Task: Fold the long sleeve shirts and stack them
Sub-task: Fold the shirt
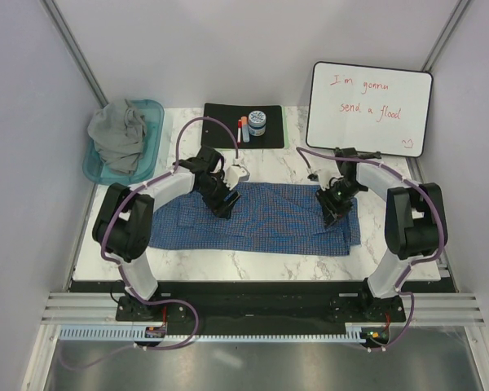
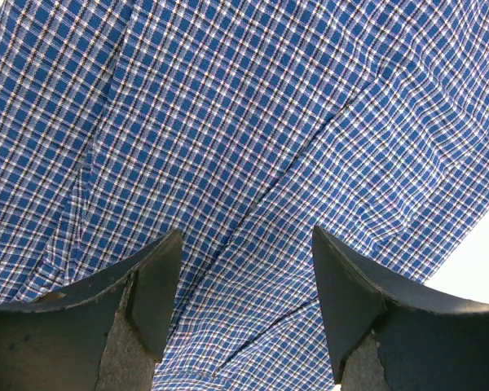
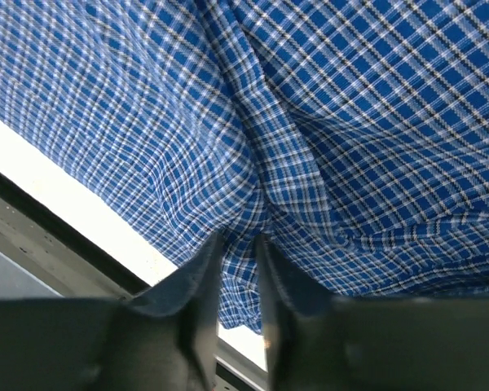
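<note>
From above, the check shirt (image 1: 269, 218) is lying spread in a long band across the marbled surface (image 1: 261, 265), running from left to right in front of both arms. The left claw (image 1: 226, 205) is pointing down onto the left-centre part of the cloth, and the right claw (image 1: 330, 216) is pointing down onto it nearer the right end. The grey shirt (image 1: 118, 134) is sitting bunched in a teal tub (image 1: 156, 110) at the far left corner, well apart from the check shirt. A whiteboard (image 1: 371, 106) with red writing is leaning at the far right, and a black mat (image 1: 220, 134) beside it is carrying a small jar (image 1: 257, 122).

In the left wrist view, the left claw (image 2: 246, 244) is gaping wide, its two dark fingers (image 2: 155, 281) standing far apart with nothing between them. The check shirt (image 2: 228, 122) is filling the picture, with a long seam crossing it diagonally.

In the right wrist view, the right claw (image 3: 238, 244) is standing narrow, its fingers (image 3: 200, 277) pinching a raised ridge of the check shirt (image 3: 350, 122). The cloth is puckering toward that pinch, and a white strip of the surface (image 3: 65, 195) is showing along the shirt's edge at lower left.
</note>
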### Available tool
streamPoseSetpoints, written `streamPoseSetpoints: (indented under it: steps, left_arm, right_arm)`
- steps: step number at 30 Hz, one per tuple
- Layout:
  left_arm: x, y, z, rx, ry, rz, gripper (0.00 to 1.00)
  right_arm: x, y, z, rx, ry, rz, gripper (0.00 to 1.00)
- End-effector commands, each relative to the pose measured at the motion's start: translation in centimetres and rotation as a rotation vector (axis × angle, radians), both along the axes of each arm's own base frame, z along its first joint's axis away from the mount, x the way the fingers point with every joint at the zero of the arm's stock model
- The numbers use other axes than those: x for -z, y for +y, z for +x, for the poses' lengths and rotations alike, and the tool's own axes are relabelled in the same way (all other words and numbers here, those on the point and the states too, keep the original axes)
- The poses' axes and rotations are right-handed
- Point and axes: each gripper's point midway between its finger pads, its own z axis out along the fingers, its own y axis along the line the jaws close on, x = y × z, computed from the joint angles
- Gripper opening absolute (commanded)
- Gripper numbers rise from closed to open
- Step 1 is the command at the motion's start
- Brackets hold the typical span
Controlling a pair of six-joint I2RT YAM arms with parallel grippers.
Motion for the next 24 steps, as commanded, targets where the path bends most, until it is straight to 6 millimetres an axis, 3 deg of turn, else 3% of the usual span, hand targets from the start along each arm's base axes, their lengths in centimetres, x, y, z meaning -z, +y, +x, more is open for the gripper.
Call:
streamPoseSetpoints:
  steps: [1, 4, 5, 10, 12, 18, 19, 24]
  left_arm:
    - [-1.7, -0.1, 0.6, -0.02, -0.043, -0.034, 0.72]
    - [-1.8, 0.1, 0.7, -0.021, -0.052, -0.03, 0.72]
    - [-1.8, 0.2, 0.6, -0.021, -0.05, -0.029, 0.72]
    - [-2.2, 0.8, 1.0, -0.045, -0.059, -0.034, 0.72]
    - [-2.3, 1.3, 1.2, -0.058, -0.066, -0.031, 0.72]
    - [-2.1, 2.9, 1.4, -0.075, -0.072, -0.012, 0.72]
    - [-2.0, 3.2, 1.4, -0.078, -0.072, -0.004, 0.72]
    - [-0.5, 6.5, 1.5, -0.152, -0.026, 0.05, 0.73]
  right_arm:
    - [0.0, 0.2, 0.9, -0.007, -0.017, -0.009, 0.25]
    - [-0.5, 0.1, 1.5, -0.015, -0.039, -0.022, 0.02]
    - [-0.7, 0.0, 1.6, -0.015, -0.045, -0.026, 0.0]
    - [-2.9, -0.3, 4.0, -0.018, -0.151, -0.048, 0.0]
    - [-2.7, -0.6, 4.6, -0.016, -0.169, -0.069, 0.0]
    - [0.9, -1.2, 4.1, -0.025, -0.098, -0.136, 0.01]
    - [1.5, -1.4, 3.8, -0.026, -0.09, -0.148, 0.05]
    - [3.6, -2.3, 5.5, -0.029, -0.117, -0.233, 0.12]
